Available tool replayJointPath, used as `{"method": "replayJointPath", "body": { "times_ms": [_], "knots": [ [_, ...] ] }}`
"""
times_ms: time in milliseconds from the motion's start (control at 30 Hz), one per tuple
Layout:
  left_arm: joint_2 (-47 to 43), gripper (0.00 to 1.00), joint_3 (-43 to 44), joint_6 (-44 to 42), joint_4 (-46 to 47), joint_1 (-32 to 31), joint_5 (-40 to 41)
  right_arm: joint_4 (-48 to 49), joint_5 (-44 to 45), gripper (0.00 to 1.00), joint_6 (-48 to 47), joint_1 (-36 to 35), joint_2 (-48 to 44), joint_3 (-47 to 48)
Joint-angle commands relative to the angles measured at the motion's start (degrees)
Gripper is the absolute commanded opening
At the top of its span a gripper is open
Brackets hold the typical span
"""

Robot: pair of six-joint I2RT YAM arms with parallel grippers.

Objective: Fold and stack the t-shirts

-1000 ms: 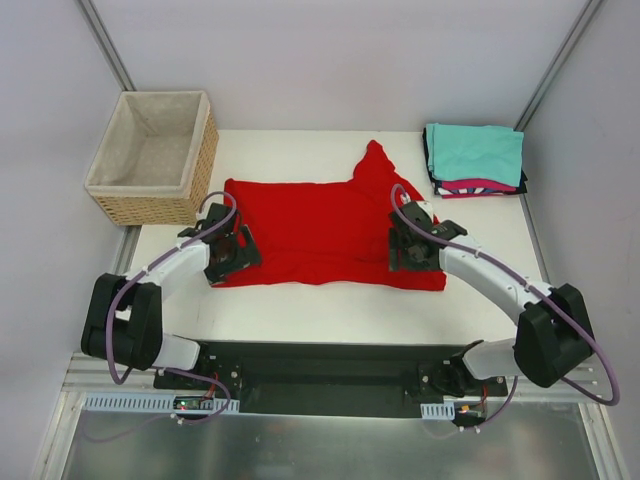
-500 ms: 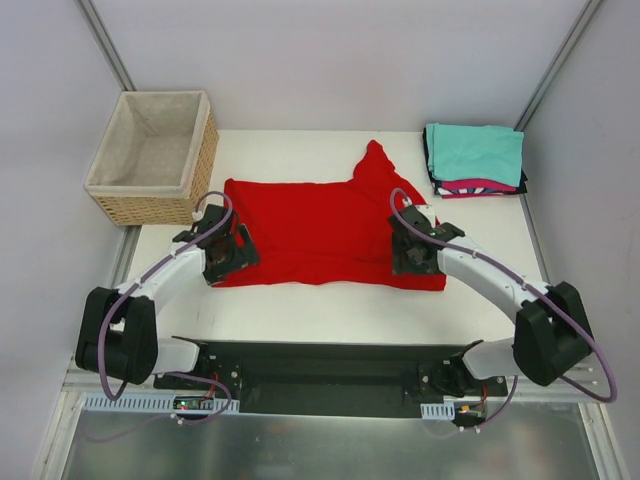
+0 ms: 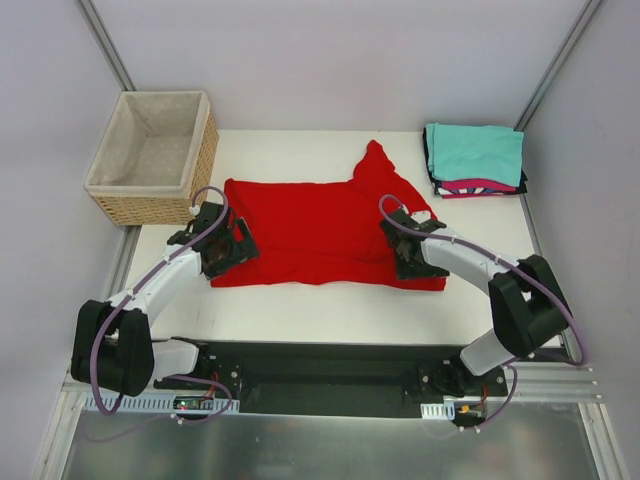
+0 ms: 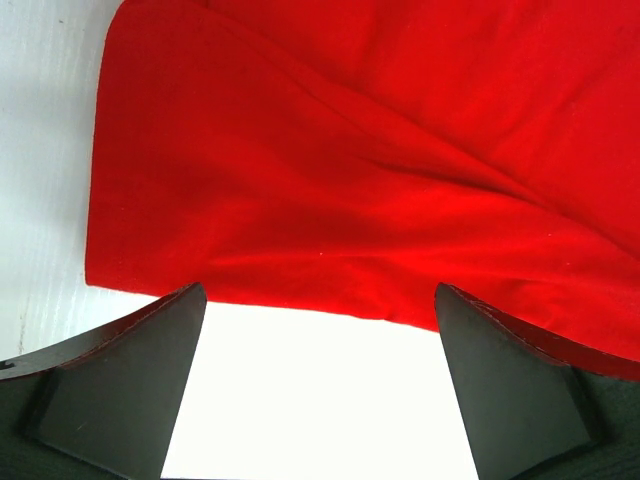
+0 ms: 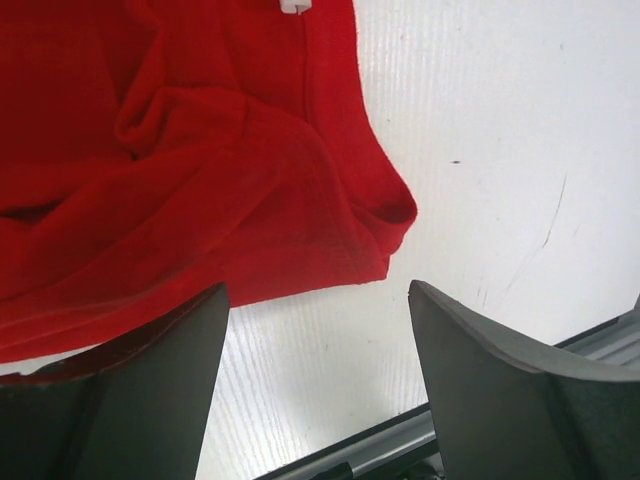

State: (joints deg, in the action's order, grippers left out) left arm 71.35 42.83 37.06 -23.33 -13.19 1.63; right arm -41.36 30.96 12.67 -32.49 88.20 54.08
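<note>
Two grippers are working at the bench's near side. The left gripper (image 3: 225,250) (image 4: 318,300) is hanging over the near left corner of the red shirt (image 3: 320,235) (image 4: 350,150) (image 5: 170,170), fingers spread wide and grasping nothing. The right gripper (image 3: 408,255) (image 5: 317,290) is hanging over the rumpled near right corner, fingers likewise released. Whether either is touching the cloth is hard to make out. The one red shirt is lying mid-bench (image 3: 330,305), long axis running left to right, a sleeve (image 3: 378,160) pointing at the far edge. At the far right corner one stack is sitting: a teal shirt (image 3: 476,152) is covering a pink shirt (image 3: 470,186) and a black shirt (image 3: 430,165), mostly hidden. One basket (image 3: 152,157) is standing off the far left corner.
</note>
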Motion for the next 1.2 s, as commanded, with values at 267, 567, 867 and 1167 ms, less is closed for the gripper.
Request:
{"method": "replayJointPath", "body": {
  "times_ms": [267,567,867,1167],
  "knots": [
    [7.3,0.99,1.5,2.4,-2.5,-0.5,3.5,-5.7,3.9,0.76,2.0,1.4,5.0,4.0],
    [11.1,0.99,2.3,2.8,-4.2,-0.5,5.8,-10.2,3.7,0.76,2.3,3.1,10.6,7.5],
    [10.1,0.99,3.3,2.4,-5.5,-0.5,7.3,-19.4,7.4,0.75,6.7,8.8,18.1,13.8],
    [8.8,0.99,3.7,2.5,-7.3,-0.5,9.4,-25.6,11.6,0.75,11.4,9.2,24.9,16.9]
  ]
}}
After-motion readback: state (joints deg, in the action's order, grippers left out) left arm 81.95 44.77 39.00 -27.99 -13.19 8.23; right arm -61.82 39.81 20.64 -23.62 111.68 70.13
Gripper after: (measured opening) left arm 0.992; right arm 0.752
